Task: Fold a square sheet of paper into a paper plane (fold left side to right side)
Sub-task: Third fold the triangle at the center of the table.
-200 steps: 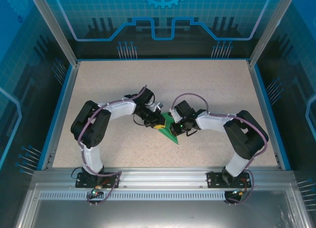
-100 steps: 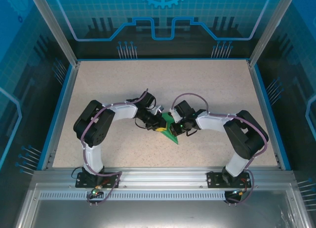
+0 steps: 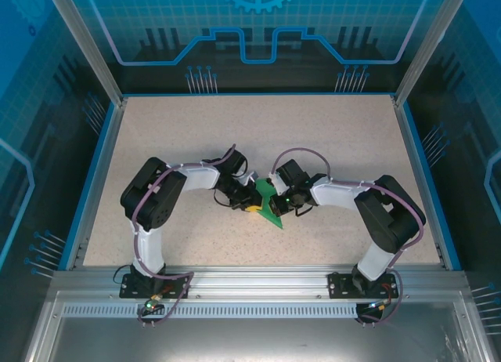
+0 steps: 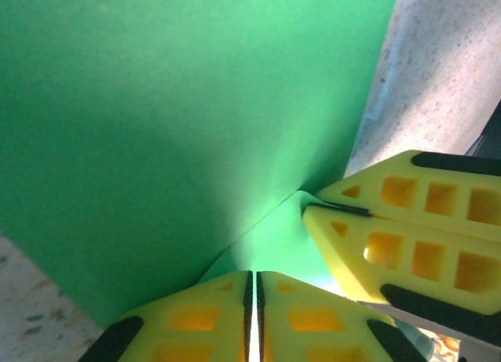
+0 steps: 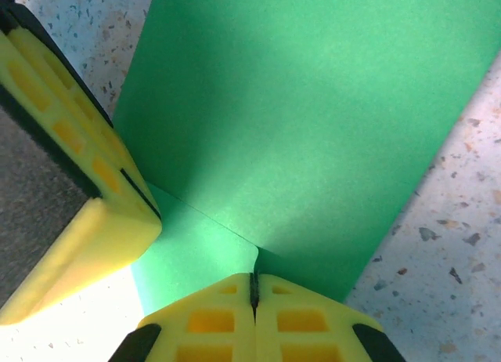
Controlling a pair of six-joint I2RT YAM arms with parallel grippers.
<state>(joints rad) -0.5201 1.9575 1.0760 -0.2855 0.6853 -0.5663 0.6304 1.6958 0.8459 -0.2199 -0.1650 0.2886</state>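
Left arm lowers its gripper toward the table

On the table (image 3: 156,142), the left arm (image 3: 149,201) has shifted its elbow toward 3 o'clock over the last second, so the left-to-right fold looks under way but not yet pressed flat; the green sheet (image 3: 270,211) sits just to the 6 o'clock side of the table's centre, long axis running 11 to 5 o'clock, pointed tip at 5; the left gripper (image 4: 252,277) is slightly open at the sheet and the right gripper (image 5: 253,277) is pinched tight on a raised edge of it
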